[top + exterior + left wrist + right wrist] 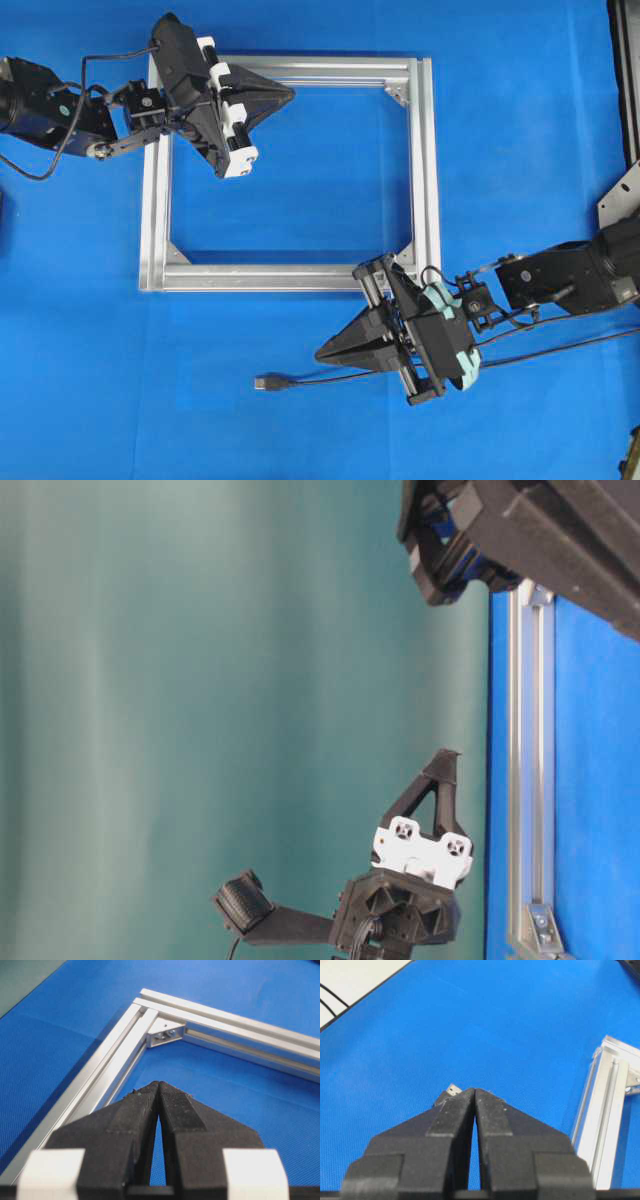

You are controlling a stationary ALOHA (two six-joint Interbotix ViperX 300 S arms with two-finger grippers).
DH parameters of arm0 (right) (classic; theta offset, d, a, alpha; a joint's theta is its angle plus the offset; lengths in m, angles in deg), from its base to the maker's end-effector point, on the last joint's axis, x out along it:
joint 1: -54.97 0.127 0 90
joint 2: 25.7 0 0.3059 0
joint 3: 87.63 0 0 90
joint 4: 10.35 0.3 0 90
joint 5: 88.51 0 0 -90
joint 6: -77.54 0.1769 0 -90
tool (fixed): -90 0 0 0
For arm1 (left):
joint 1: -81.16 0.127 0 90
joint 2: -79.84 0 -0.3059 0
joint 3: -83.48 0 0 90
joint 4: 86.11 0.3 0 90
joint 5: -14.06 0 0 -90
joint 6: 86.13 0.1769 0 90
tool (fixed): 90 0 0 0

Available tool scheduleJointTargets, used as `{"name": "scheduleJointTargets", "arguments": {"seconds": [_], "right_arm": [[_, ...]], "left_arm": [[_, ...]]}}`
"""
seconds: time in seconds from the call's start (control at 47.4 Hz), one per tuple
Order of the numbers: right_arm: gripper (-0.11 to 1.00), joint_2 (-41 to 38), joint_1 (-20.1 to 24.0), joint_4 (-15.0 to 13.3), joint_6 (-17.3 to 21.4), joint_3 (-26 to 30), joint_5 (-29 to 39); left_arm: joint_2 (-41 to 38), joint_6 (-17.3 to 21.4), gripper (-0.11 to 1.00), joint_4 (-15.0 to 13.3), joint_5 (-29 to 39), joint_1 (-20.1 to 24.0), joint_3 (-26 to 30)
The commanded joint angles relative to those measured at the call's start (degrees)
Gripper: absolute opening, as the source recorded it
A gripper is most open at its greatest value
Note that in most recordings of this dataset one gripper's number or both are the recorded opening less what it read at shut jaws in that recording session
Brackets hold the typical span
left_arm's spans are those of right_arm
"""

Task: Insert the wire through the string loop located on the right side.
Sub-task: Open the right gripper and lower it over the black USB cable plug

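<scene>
The wire lies on the blue mat, its plug (267, 382) at the front and its thin black cable running right under my right arm. My right gripper (320, 355) hovers just above and to the right of the plug, shut with nothing in it. In the right wrist view the plug's silver tip (451, 1091) peeks out beside the shut right gripper (475, 1091). My left gripper (290, 95) is shut and empty over the top bar of the aluminium frame (428, 170); in its own view the left gripper (159, 1085) points at a corner bracket (167, 1035). The string loop does not show.
The silver rectangular frame (105, 1075) lies flat on the mat; its near right corner (605, 1120) is close beside my right gripper. The table-level view shows the left gripper (447, 758) above the frame bar (530, 730). A metal stand (622, 195) sits at the right edge.
</scene>
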Motion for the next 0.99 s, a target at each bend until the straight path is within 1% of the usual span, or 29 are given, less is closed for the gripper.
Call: {"name": "scheduleJointTargets", "arguments": {"seconds": [0.0,0.127,0.232,0.443,0.485,0.549,0.633,0.717,0.802,0.865,0.886,0.907,0.971], "right_arm": [[0.00,2.90,0.97,-0.09,0.09,1.05,-0.44],[-0.06,4.48,1.32,0.00,0.70,0.70,-0.18],[-0.06,5.19,1.41,0.00,1.76,0.26,-0.18],[-0.05,5.89,2.02,0.00,5.27,-0.97,-0.09],[-0.04,5.89,2.29,0.00,5.80,-0.88,-0.18],[0.03,5.89,2.37,0.09,5.98,-0.79,-0.18],[0.19,5.89,2.55,0.35,6.06,-0.62,-0.09],[0.43,5.89,2.55,1.58,6.06,-0.44,-0.09],[0.71,5.80,2.55,2.55,5.98,-0.44,0.00],[0.87,5.80,2.55,2.90,5.89,-0.35,0.35],[0.89,5.71,2.55,3.08,5.98,-0.35,0.53],[0.88,5.71,2.55,3.25,5.89,-0.26,0.79],[0.82,5.27,2.55,4.22,5.98,0.09,1.67]], "left_arm": [[2.55,0.26,0.00,1.23,0.18,-0.35,0.79],[2.72,0.26,0.00,1.23,0.26,-0.35,0.35],[2.90,0.26,0.00,1.23,0.26,-0.35,0.00],[2.90,0.18,0.00,1.32,0.26,-0.35,-0.09],[2.90,0.35,0.00,1.32,0.26,-0.35,-0.09],[2.90,0.35,0.00,1.32,0.26,-0.35,0.00],[2.90,0.44,0.00,1.32,0.26,-0.35,0.09],[2.90,0.44,0.00,1.41,0.26,-0.35,0.09],[2.90,0.44,0.00,1.41,0.26,-0.35,0.00],[2.90,0.44,0.00,1.41,0.26,-0.35,0.00],[2.90,0.44,0.00,1.32,0.26,-0.35,0.00],[2.90,0.44,0.00,1.41,0.26,-0.35,0.00],[2.90,0.44,0.00,1.32,0.26,-0.35,0.09]]}}
